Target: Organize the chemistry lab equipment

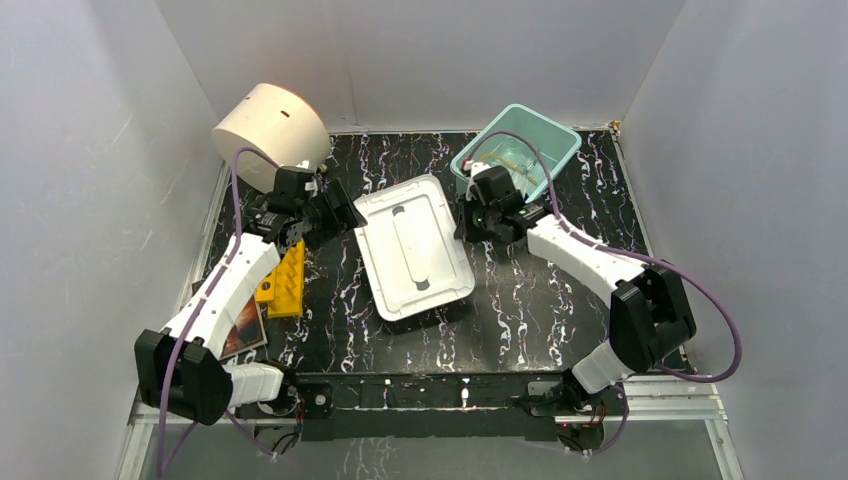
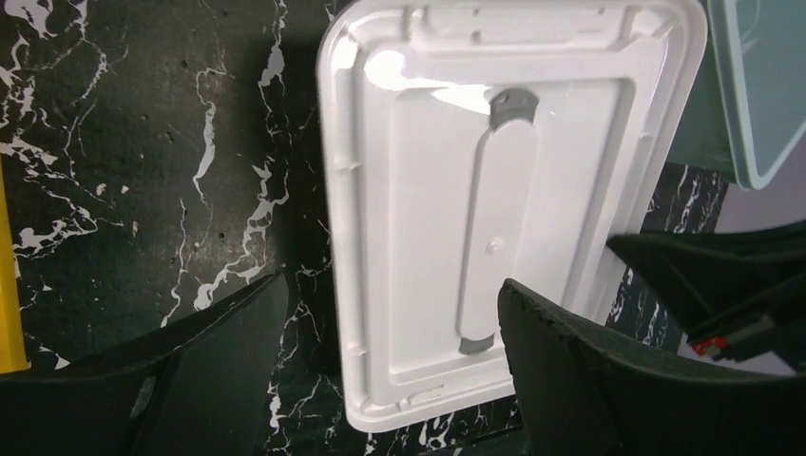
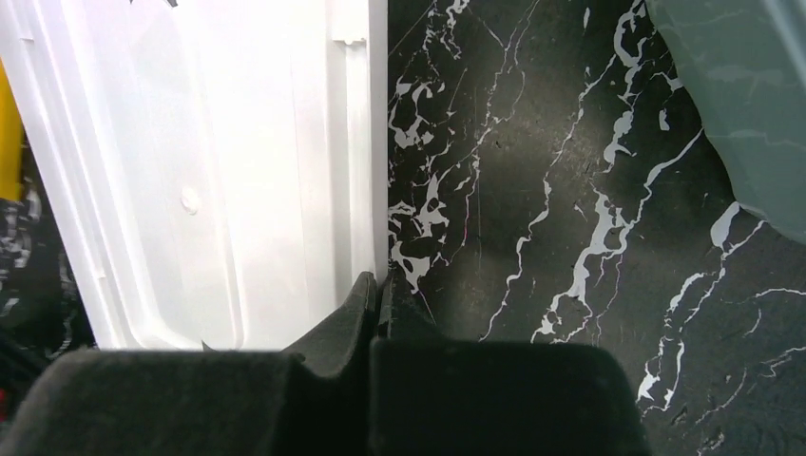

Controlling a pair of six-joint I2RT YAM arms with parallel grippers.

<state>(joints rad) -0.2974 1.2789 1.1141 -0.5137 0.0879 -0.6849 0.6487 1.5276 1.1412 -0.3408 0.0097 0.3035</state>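
The lab equipment shows only as a tan tube and faint clear pieces (image 1: pixel 508 160) inside the teal bin (image 1: pixel 556 136) at the back right. The other items are hidden. The white lid (image 1: pixel 415 245) is held above the mat between my grippers. My left gripper (image 1: pixel 338 215) is open, with its fingers (image 2: pixel 190 370) straddling the lid's edge (image 2: pixel 399 237). My right gripper (image 1: pixel 468 226) is shut, and its fingertips (image 3: pixel 378 293) meet on the rim of the lid (image 3: pixel 238 171) at its opposite edge.
A beige cylinder (image 1: pixel 270 125) stands at the back left. A yellow rack (image 1: pixel 285 280) and a dark-covered book (image 1: pixel 245 325) lie by the left arm. The bin's corner shows in the left wrist view (image 2: pixel 760 85) and the right wrist view (image 3: pixel 751 104). White walls enclose the black marbled mat (image 1: pixel 540 300).
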